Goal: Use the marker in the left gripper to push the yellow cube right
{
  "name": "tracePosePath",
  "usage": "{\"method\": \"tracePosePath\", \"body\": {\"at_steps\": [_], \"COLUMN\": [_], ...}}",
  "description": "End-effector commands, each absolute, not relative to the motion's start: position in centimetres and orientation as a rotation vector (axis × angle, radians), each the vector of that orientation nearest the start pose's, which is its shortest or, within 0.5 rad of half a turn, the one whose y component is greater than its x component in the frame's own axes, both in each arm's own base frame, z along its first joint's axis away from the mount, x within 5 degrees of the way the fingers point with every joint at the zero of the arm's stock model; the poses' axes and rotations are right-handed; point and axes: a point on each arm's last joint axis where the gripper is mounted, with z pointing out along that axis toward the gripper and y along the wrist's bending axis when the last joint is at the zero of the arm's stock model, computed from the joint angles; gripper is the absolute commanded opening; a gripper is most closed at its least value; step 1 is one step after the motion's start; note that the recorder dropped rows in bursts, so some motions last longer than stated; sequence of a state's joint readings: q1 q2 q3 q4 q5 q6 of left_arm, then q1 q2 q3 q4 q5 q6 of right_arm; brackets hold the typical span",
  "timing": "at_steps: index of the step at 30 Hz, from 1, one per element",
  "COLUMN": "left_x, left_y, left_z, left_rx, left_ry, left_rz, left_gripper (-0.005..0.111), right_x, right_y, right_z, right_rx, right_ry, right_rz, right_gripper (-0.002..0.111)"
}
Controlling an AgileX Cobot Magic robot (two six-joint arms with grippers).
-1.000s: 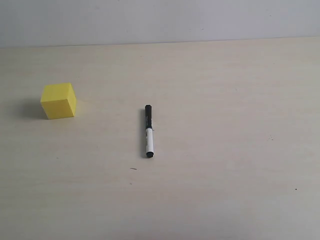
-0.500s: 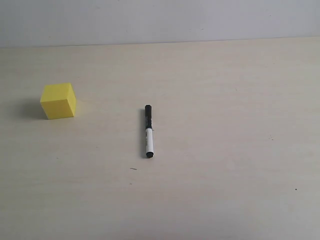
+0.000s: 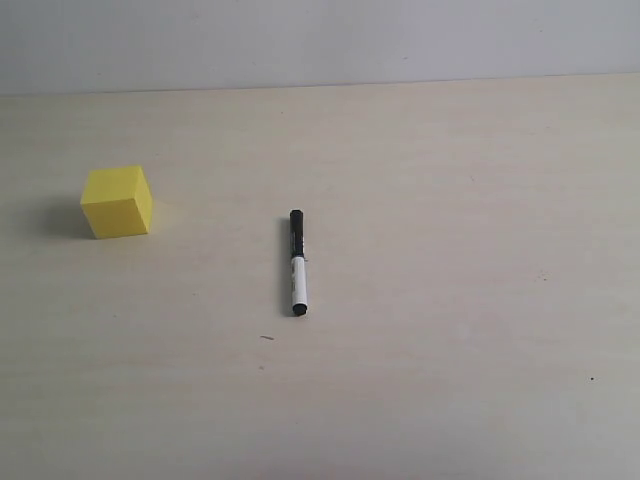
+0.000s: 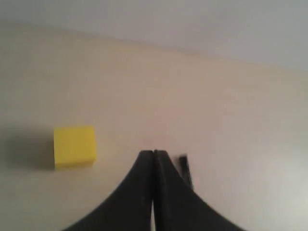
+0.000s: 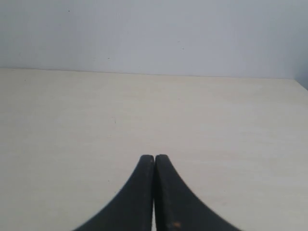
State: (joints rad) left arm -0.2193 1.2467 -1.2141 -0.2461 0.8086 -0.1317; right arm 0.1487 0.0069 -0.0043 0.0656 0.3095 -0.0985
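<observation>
My left gripper [image 4: 153,153] is pressed shut on nothing, fingers meeting tip to tip, because the marker [image 3: 297,262] I need is not yet in it. It lies flat on the desk [image 3: 450,200] just left of the exterior frame's centre, cap end toward the top. The yellow cube [image 3: 117,201] sits at middle left, well apart from the marker, so I judge pickup comes first; my right gripper [image 5: 154,157] is likewise closed and empty.

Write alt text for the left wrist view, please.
The black left gripper, jaws shut on nothing, faces a pale table. A small bright yellow cube sits apart from it, and the black end of a slim marker lies loose beside the jaws.
</observation>
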Motion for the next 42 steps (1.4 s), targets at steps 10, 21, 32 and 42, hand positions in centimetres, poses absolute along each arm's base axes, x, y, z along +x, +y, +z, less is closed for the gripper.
{"method": "tracePosePath", "body": {"at_steps": [10, 21, 32, 42], "left_x": [27.8, 28.6, 29.9, 31.0], "left_y": [-21.1, -29.6, -30.5, -30.3], "left_z": [26.2, 21.2, 17.4, 14.6], "left_rx": [0.417, 0.412, 0.319, 0.261], "left_ry": [2.941, 3.001, 3.017, 3.046], "left_rz": [-0.024, -0.115, -0.108, -0.08], "left_gripper": [0.0, 0.032, 0.05, 0.05], "right_x": [5.3, 5.3, 5.3, 5.3], "right_y": [0.9, 0.9, 0.9, 0.9], "right_z": [18.6, 18.6, 18.6, 18.6], "right_rx": [-0.179, -0.179, -0.179, -0.179], "right_ry": [1.781, 1.781, 1.781, 1.781], "right_rz": [0.088, 0.088, 0.088, 0.088], "right_gripper": [0.0, 0.0, 0.0, 0.0]}}
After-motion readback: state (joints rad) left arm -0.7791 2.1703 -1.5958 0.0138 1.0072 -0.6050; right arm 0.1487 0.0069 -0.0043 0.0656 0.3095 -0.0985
